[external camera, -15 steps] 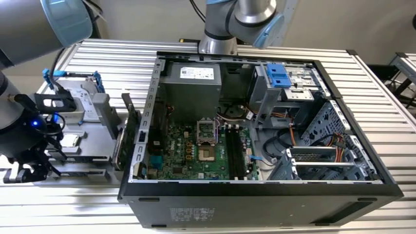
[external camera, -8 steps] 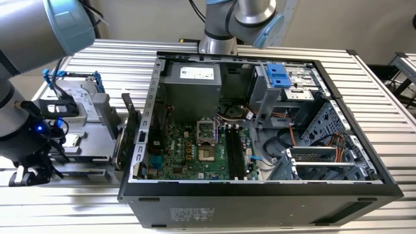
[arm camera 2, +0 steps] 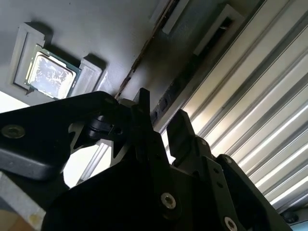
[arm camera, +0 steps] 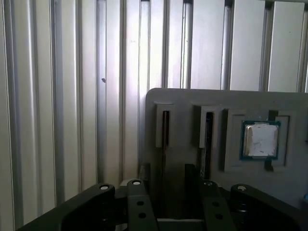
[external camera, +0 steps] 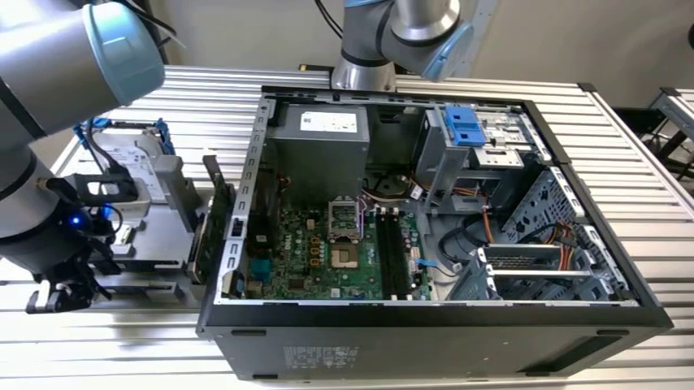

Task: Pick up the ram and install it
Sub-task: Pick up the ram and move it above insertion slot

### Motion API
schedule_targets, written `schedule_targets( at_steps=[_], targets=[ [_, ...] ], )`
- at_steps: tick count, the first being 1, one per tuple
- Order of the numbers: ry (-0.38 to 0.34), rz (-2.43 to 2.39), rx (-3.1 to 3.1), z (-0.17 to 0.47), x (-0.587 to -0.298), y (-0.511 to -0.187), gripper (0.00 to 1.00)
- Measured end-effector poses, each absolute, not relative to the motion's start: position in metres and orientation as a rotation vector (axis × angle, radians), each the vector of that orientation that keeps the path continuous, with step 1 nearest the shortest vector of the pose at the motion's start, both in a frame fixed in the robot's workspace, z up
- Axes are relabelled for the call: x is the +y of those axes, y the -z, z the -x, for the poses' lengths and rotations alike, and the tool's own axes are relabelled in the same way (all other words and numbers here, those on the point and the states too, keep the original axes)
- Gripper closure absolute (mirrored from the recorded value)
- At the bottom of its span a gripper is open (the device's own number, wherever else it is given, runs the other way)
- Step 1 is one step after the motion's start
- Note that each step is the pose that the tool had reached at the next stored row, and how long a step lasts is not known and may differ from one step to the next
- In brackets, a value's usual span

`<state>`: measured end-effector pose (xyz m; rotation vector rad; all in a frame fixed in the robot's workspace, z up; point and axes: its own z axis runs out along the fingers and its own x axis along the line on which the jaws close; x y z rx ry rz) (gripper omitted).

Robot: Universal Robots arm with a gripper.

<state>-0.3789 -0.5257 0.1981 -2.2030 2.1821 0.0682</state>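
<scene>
step: pickup approach | jaws: parted, empty | ram point(arm camera: 165, 129): edge-up in holder point(arm camera: 183, 98), just beyond jaws | need: straddle thin edge squarely

Counter point(arm camera: 57, 96): ribbed bare metal, smooth, glossy. Tray point(arm camera: 192, 98): grey matt plastic. Chip point(arm camera: 261, 140) lid: dull silvery metal. Hand point(arm camera: 167, 175): black, matt, w/ shiny metal screws. PC case point(external camera: 434, 341): black matt outside, bare grey sheet metal inside.
</scene>
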Motion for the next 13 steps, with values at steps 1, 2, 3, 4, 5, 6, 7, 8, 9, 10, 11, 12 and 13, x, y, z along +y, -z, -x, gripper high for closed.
schedule_targets(
  at_steps=[1,2,3,4,5,6,7,8,9,10,11,12,13],
  targets=[
    [-0.068,2.203,2.182,0.379,-0.5248,-0.1971,0.0],
    [-0.068,2.203,2.182,0.3789,-0.524,-0.1962,0.0],
    [-0.068,2.203,2.182,0.379,-0.5234,-0.1956,0.0],
    [-0.068,2.203,2.182,0.3791,-0.5229,-0.1953,0.0],
    [-0.068,2.203,2.182,0.3794,-0.5226,-0.1951,0.0],
    [-0.068,2.203,2.182,0.3799,-0.5226,-0.195,0.0],
    [-0.068,2.203,2.182,0.3806,-0.5226,-0.1948,0.0],
    [-0.068,2.203,2.182,0.3811,-0.5229,-0.1946,0.0],
    [-0.068,2.203,2.182,0.3815,-0.5237,-0.1944,0.0],
    [-0.068,2.203,2.182,0.3818,-0.5244,-0.1941,0.0],
    [-0.068,2.203,2.182,0.3819,-0.5248,-0.1936,0.0],
    [-0.068,2.203,2.182,0.3819,-0.5248,-0.1929,0.0],
    [-0.068,2.203,2.182,0.382,-0.5248,-0.1927,0.0]
  ],
)
